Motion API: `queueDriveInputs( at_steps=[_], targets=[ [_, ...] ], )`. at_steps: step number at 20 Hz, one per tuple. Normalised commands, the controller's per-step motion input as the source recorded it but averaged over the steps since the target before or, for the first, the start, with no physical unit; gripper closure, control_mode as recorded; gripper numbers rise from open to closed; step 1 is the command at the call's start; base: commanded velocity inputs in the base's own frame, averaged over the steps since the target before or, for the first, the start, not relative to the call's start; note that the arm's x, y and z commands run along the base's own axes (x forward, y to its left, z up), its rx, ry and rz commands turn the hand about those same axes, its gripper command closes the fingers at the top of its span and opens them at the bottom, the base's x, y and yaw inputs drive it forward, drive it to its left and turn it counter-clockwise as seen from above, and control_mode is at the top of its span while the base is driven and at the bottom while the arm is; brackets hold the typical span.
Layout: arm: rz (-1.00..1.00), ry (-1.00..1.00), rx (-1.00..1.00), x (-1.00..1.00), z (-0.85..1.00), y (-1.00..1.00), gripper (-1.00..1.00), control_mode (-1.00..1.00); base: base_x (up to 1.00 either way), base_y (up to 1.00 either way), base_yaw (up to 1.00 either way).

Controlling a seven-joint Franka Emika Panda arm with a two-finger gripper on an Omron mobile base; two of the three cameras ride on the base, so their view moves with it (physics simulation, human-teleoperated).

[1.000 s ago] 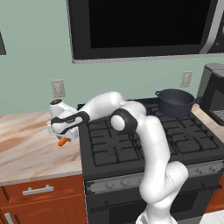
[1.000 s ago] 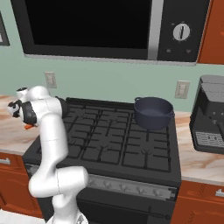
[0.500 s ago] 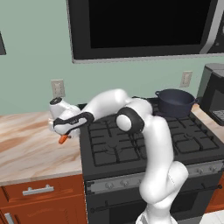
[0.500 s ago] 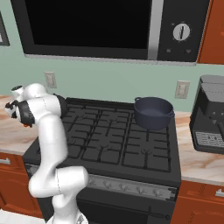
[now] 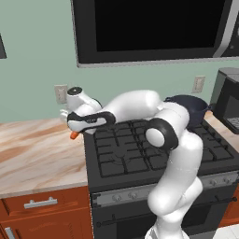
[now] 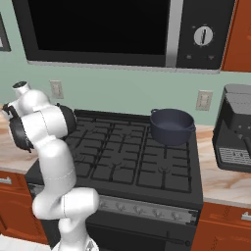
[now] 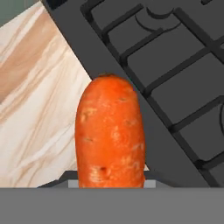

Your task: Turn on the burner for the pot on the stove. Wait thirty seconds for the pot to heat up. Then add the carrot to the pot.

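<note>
the gripper (image 5: pixel 74 131) sits at the left middle of the left base view, its jaws pinched on the carrot (image 5: pixel 73 135), whose orange tip pokes out below the hand over the marble counter (image 5: pixel 32 158), just left of the stove (image 5: pixel 140 158). in the hand view the carrot (image 7: pixel 110 135) fills the centre, held upright between the fingers. the pot (image 6: pixel 171 126) stands on the stove's back right burner, right of centre in the right base view; its inside looks dark and empty.
</note>
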Motion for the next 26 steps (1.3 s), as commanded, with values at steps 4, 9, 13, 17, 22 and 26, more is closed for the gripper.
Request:
queueDriveInputs(
  at_steps=[4, 9, 13, 17, 22, 26],
  targets=[
    [-0.04, 0.12, 0.05, 0.0, 1.0, -0.68, 1.0, -1.0, 0.0, 0.0, 0.0],
    [-0.03, 0.17, 0.01, 0.0, 0.94, -0.79, 1.0, -1.0, 0.0, 0.0, 0.0],
    [0.0, 0.09, 0.0, -0.1, 0.39, -0.83, 1.0, -1.0, 0.0, 0.0, 0.0],
    [0.0, 0.0, -0.04, -0.27, 0.01, -0.99, 1.0, -1.0, 0.0, 0.0, 0.0],
    [0.0, 0.0, -0.06, -0.39, 0.0, -1.0, 1.0, -1.0, 0.0, 0.0, 0.0],
    [0.0, 0.0, -0.05, -0.41, -0.09, -1.0, 1.0, -1.0, 0.0, 0.0, 0.0]
  ],
)
